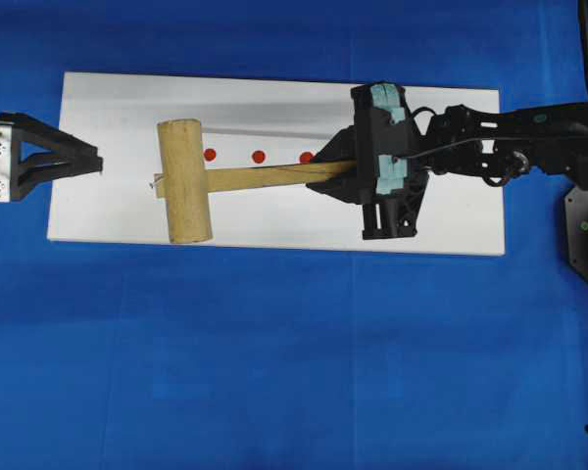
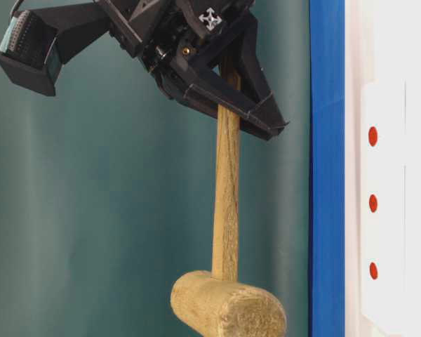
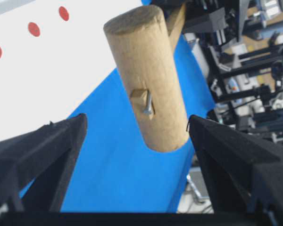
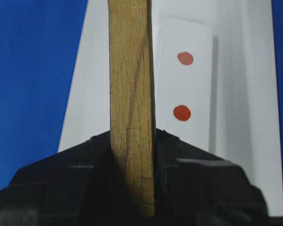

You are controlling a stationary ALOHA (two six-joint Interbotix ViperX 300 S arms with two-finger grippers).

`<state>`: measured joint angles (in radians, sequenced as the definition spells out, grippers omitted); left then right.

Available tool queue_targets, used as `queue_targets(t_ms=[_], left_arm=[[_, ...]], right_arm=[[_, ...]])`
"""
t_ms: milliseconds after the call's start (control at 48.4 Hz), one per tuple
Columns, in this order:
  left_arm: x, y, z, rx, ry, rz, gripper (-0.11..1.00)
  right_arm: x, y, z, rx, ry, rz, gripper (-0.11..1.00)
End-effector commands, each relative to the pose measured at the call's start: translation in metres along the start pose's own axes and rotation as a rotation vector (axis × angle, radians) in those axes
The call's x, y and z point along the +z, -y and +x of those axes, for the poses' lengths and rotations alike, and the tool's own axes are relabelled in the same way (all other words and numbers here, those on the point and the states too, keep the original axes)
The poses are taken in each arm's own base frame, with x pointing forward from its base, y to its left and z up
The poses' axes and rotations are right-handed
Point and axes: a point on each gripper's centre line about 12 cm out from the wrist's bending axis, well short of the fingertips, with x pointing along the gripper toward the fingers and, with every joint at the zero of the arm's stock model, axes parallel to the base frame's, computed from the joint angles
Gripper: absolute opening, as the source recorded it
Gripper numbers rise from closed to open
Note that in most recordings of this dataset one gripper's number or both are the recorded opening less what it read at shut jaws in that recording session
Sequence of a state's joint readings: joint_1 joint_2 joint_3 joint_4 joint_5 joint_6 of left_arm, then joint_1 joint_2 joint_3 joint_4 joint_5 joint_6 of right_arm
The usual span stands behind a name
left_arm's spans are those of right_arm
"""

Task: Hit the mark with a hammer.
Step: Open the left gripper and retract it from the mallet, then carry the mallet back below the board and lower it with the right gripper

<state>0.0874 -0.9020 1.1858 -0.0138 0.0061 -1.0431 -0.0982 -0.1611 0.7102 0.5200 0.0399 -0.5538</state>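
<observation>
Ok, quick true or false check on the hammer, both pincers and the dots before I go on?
1. The right pincer grips the hammer by its handle. True.
2. The left pincer is shut. False: it stands open, holding nothing.
3. The hammer head rests on the mark. False: it hangs raised, off to the side of the dots.
4. Three red dots sit in a row on the white strip. True.

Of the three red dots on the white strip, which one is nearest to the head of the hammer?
The end dot on the left of the overhead view; it lies just beside the hammer head. The middle dot and the other end dot lie farther along the handle.
</observation>
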Motion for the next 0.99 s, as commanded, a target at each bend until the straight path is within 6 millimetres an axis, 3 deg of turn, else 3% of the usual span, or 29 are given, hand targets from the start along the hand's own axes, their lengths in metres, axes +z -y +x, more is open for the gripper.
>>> queue_targets(t_ms=[0, 269, 641, 972], left_arm=[[0.003, 0.003, 0.000, -0.007, 0.009, 0.016, 0.85], [0.003, 0.003, 0.000, -0.005, 0.011, 0.207, 0.85], [0.004, 0.002, 0.000, 0.003, 0.014, 0.792, 0.85], [0.010, -0.001, -0.001, 0.026, 0.042, 0.849, 0.85]], right_arm=[[0.014, 0.001, -0.008, -0.006, 0.048, 0.011, 0.07], [0.014, -0.008, -0.006, 0.024, 0.038, 0.100, 0.07], [0.005, -0.082, -0.004, 0.184, 0.003, 0.195, 0.07], [-0.011, -0.133, 0.009, 0.234, -0.002, 0.253, 0.07]])
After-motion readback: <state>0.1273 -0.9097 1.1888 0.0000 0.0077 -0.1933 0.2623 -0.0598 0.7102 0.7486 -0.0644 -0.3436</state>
